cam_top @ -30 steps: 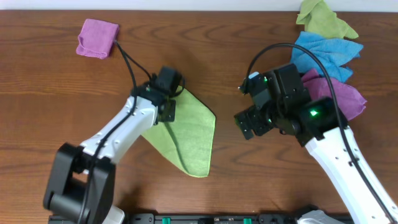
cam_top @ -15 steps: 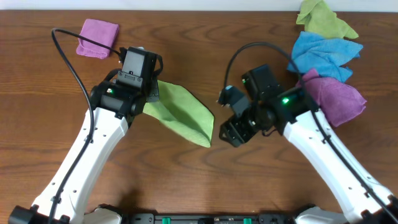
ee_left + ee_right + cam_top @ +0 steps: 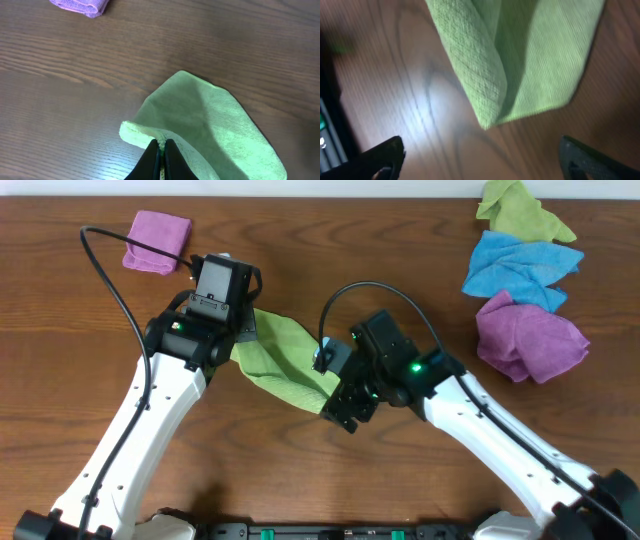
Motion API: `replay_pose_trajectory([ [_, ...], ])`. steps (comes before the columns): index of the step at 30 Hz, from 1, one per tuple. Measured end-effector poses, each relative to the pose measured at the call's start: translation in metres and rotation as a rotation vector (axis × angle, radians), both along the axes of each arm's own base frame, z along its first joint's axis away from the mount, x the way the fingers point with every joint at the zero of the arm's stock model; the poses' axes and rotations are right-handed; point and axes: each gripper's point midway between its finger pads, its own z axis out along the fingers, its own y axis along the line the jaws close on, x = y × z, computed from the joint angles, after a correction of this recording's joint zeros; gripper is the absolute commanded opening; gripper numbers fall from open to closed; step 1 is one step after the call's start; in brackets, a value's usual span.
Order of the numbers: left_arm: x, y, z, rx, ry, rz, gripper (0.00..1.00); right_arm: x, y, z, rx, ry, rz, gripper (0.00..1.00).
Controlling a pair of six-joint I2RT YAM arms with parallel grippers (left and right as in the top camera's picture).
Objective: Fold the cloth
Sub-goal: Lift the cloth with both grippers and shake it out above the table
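Note:
A lime-green cloth [image 3: 290,360] lies partly lifted on the wooden table, mid-centre. My left gripper [image 3: 243,332] is shut on its upper left edge; in the left wrist view the black fingers [image 3: 161,157] pinch the cloth [image 3: 210,125] at a raised fold. My right gripper [image 3: 343,412] is open, over the cloth's lower right corner. In the right wrist view the cloth's [image 3: 520,55] folded corner points down between the wide-spread fingers [image 3: 385,155], with wood between it and them.
A folded purple cloth [image 3: 156,242] lies at the back left, also in the left wrist view [image 3: 82,6]. At the back right lie a green cloth [image 3: 520,210], a blue cloth [image 3: 520,265] and a purple cloth [image 3: 530,335].
My right arm has moved left and back toward the cloth's lower right corner. My left gripper first carried its edge up and left, bunching the cloth narrower, then held still.

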Motion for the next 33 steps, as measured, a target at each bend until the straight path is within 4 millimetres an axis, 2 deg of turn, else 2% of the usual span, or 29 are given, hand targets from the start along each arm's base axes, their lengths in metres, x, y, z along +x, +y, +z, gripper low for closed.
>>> replay_pose_trajectory([
  [8,0.002,-0.001,0.001,-0.013,-0.010,0.008,0.06,0.012,0.046,-0.036,0.151,0.021,0.087,0.99],
  [9,0.002,-0.002,0.001,-0.016,-0.011,0.009,0.06,0.011,0.049,-0.041,0.152,0.031,0.093,0.96],
  [10,0.002,-0.002,0.001,-0.019,-0.012,0.013,0.06,0.010,0.049,-0.048,0.145,0.048,0.093,0.79],
  [11,0.002,-0.002,0.002,-0.021,-0.013,0.015,0.06,0.009,0.050,-0.053,0.141,0.059,0.098,0.52],
  [12,0.003,-0.002,0.002,-0.023,-0.016,0.015,0.06,0.008,0.049,-0.057,0.135,0.069,0.098,0.35],
  [13,0.003,-0.002,0.002,-0.024,-0.018,0.016,0.06,0.007,0.049,-0.059,0.132,0.077,0.096,0.24],
  [16,0.005,-0.003,0.003,-0.030,-0.026,0.016,0.06,0.007,0.049,-0.060,0.133,0.089,0.083,0.02],
  [19,0.006,-0.004,0.004,-0.033,-0.032,0.016,0.05,0.007,0.044,-0.056,0.123,0.133,0.040,0.01],
  [22,0.011,-0.005,0.008,-0.041,-0.055,0.016,0.06,0.022,0.035,-0.026,0.132,0.109,-0.014,0.01],
  [23,0.013,-0.006,0.009,-0.045,-0.065,0.016,0.06,0.031,0.032,-0.006,0.140,0.077,-0.036,0.01],
  [27,0.023,-0.010,0.021,-0.071,-0.121,0.011,0.06,0.071,0.013,0.091,0.180,-0.164,-0.134,0.01],
  [28,0.028,-0.013,0.031,-0.084,-0.149,0.004,0.06,0.080,0.007,0.116,0.187,-0.236,-0.163,0.01],
  [30,0.036,-0.017,0.051,-0.106,-0.202,-0.003,0.06,0.093,-0.004,0.152,0.196,-0.339,-0.214,0.01],
  [31,0.040,-0.019,0.064,-0.121,-0.235,-0.007,0.06,0.098,-0.012,0.169,0.197,-0.384,-0.242,0.01],
  [32,0.043,-0.021,0.074,-0.138,-0.257,-0.020,0.06,0.101,-0.019,0.176,0.188,-0.401,-0.265,0.01],
  [33,0.044,-0.022,0.077,-0.144,-0.260,-0.030,0.06,0.102,-0.023,0.175,0.174,-0.400,-0.279,0.01],
])
